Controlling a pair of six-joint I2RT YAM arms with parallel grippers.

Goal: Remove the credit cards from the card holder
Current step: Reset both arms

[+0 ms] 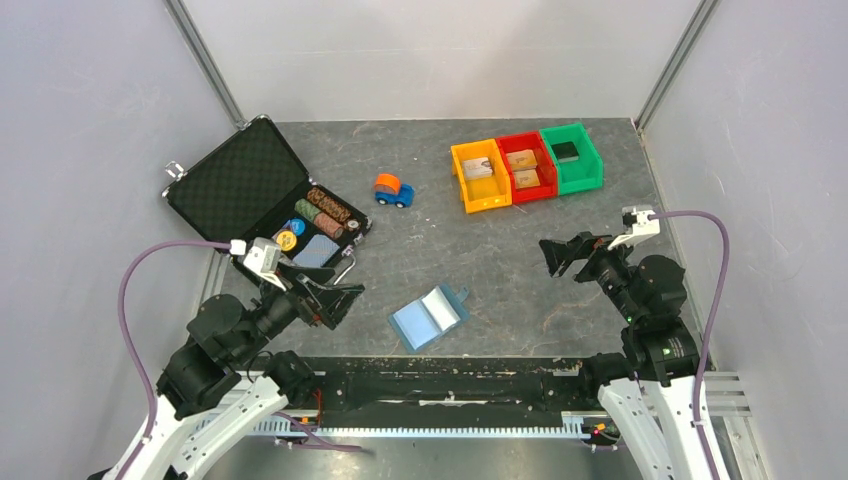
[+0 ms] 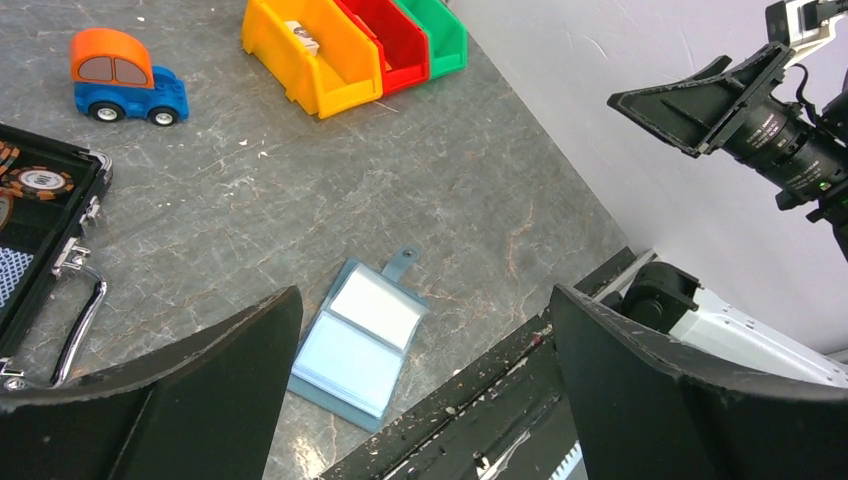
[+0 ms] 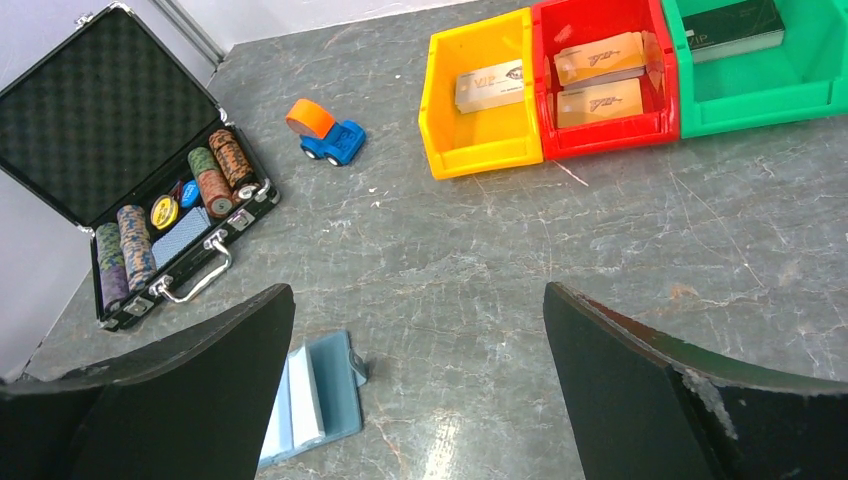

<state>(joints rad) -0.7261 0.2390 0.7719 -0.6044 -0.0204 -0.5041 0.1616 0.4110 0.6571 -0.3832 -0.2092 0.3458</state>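
The light-blue card holder lies open and flat near the table's front edge, its closing tab pointing to the far right. Its clear pockets look pale, with no card showing in them. It also shows in the left wrist view and the right wrist view. A grey credit card lies in the yellow bin, two tan cards in the red bin, and a dark card in the green bin. My left gripper is open and empty, left of the holder. My right gripper is open and empty, to its right.
An open black case with poker chips stands at the back left. A blue-and-orange toy car sits mid-table. The yellow, red and green bins stand in a row at the back right. Grey walls close both sides.
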